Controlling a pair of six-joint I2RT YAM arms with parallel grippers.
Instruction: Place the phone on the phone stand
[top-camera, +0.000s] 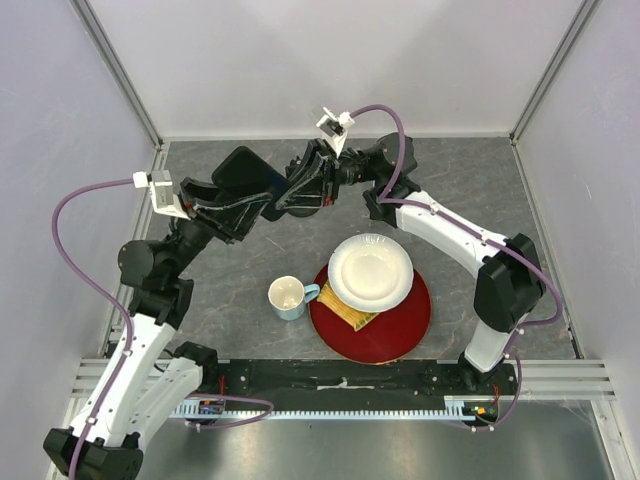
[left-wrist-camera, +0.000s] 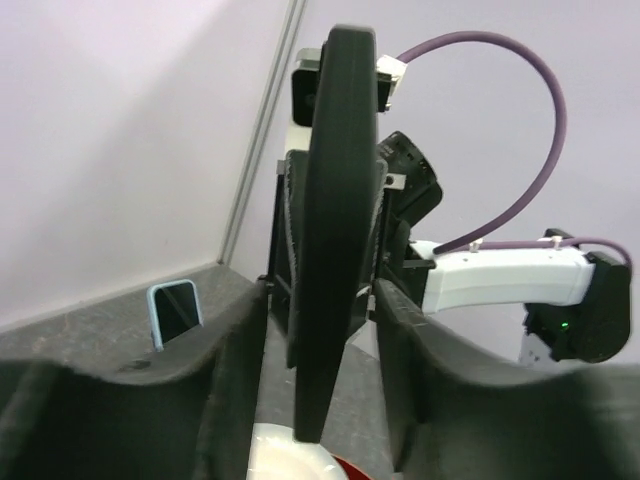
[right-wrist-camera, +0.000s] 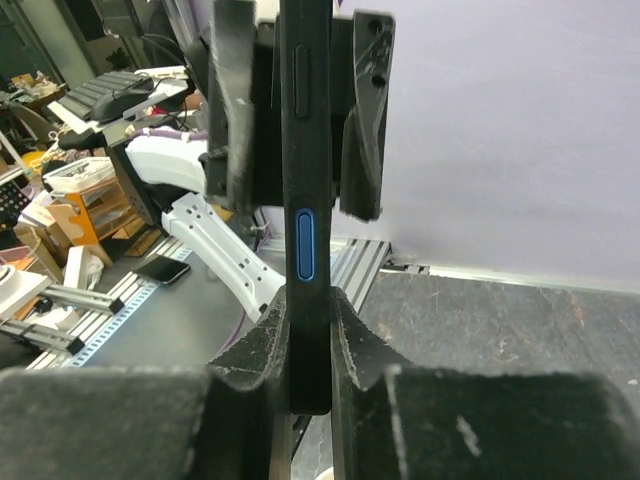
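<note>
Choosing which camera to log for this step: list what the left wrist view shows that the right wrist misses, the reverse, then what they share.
Left wrist only: the light blue phone stand, a white plate rim, the right arm's white link. Right wrist only: a blue side button, a cluttered workbench. Both: the black phone edge-on, with the right end effector shut on it and the left end effector open around it.
</note>
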